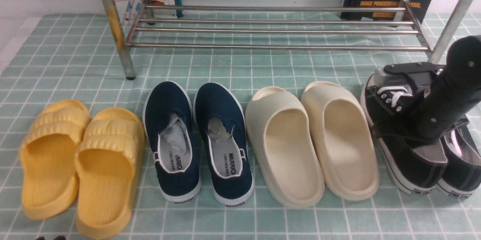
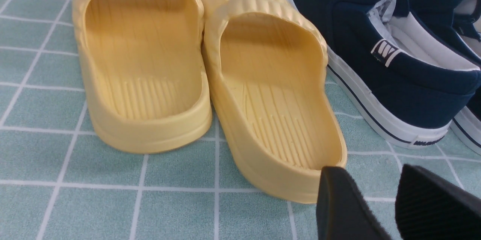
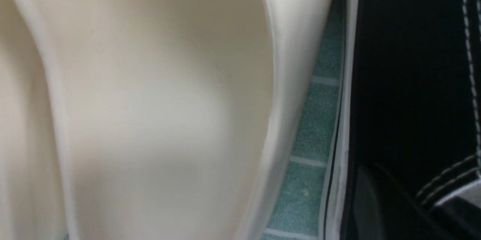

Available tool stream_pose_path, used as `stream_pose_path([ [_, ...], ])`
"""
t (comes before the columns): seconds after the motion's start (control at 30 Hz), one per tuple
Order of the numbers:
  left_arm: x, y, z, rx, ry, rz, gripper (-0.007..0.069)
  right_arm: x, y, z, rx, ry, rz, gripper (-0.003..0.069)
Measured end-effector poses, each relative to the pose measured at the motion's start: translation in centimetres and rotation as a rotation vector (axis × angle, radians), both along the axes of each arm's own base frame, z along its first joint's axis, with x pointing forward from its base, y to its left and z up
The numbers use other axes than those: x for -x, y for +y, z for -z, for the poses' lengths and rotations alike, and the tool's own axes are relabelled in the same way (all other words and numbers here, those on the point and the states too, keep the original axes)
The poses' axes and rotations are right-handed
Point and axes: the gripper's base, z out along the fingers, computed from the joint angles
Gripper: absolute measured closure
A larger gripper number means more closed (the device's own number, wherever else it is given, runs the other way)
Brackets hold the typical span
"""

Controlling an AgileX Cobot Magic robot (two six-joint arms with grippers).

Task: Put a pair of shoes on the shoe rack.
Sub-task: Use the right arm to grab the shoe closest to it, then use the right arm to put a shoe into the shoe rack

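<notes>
While the right arm reaches down over them, the pair of shoes [image 1: 406, 165] sits at the far right end of the row, heels toward the robot. The two black sneakers stand flat and side by side on the green checked cloth [image 1: 240, 67]. The right pincer [image 1: 415, 129] is down low on the left shoe, by its opening. It is closed. The arm hides its tips, so I cannot tell if it pinches any bit of shoe.

Just beside the sneakers, on their left, lie the cream slides [image 1: 285, 138]. Next come the navy slip-ons [image 1: 221, 112], then the yellow slides [image 1: 101, 165] at the far left. The left pincer [image 2: 370, 180] hangs near the heel of a yellow slide, its two black tips a little apart.

Behind the row stands the shoe rack [image 1: 278, 47]. Its right leg is near the sneakers' toes, and its left leg [image 1: 116, 29] is rusty yellow.
</notes>
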Motion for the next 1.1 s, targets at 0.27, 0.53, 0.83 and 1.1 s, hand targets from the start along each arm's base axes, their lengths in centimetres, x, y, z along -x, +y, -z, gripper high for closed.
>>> stream_pose_path([
  [0.27,0.0,0.0,0.0,0.000,0.000,0.000,0.0386,2.4,1.0,-4.3,-0.011,-0.034,-0.052,0.0643],
  [0.53,0.0,0.0,0.0,0.000,0.000,0.000,0.0387,1.7,1.8,-8.3,-0.036,-0.113,-0.076,0.0643],
  [0.83,0.0,0.0,0.0,0.000,0.000,0.000,0.0387,-4.3,3.2,-9.1,-0.003,-0.206,-0.120,0.0643],
  [1.1,0.0,0.0,0.0,0.000,0.000,0.000,0.0387,-12.2,5.0,-8.0,0.031,-0.282,-0.136,0.0643],
])
